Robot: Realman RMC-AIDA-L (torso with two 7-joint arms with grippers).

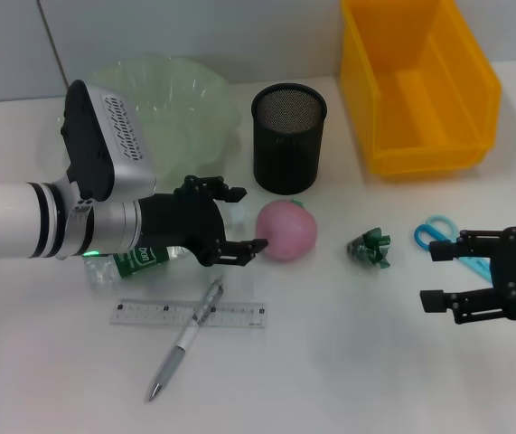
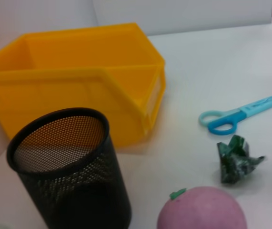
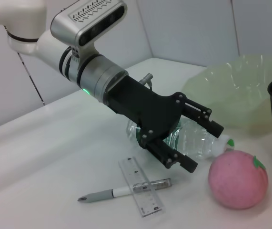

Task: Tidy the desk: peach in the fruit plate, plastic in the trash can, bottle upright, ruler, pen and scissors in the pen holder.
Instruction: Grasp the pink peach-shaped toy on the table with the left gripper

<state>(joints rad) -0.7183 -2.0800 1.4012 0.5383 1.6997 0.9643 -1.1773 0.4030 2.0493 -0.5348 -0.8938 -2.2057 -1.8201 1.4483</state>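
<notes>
Peach (image 1: 286, 230), round, pink and matte, lies on the white table (image 1: 348, 362) just in front of the black mesh pen holder (image 1: 288, 137). Nearer than the peach, a pen (image 1: 185, 337) crosses a clear ruler (image 1: 188, 314). The left gripper (image 1: 236, 220), fingers spread wide and empty, hovers beside the peach, above a fallen clear bottle (image 3: 193, 140). The right gripper (image 1: 438, 275), fingers also wide, hangs over blue scissors (image 1: 447, 240), with crumpled green plastic (image 1: 370, 247) between them and the peach. Farther back stand a pale green wavy plate (image 1: 172, 108) and a yellow bin (image 1: 416, 81).

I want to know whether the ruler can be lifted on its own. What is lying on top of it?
The pen lies across the ruler, its upper end resting on it. Nothing else sits on the ruler. The open left gripper is above the lying bottle, apart from both.
</notes>
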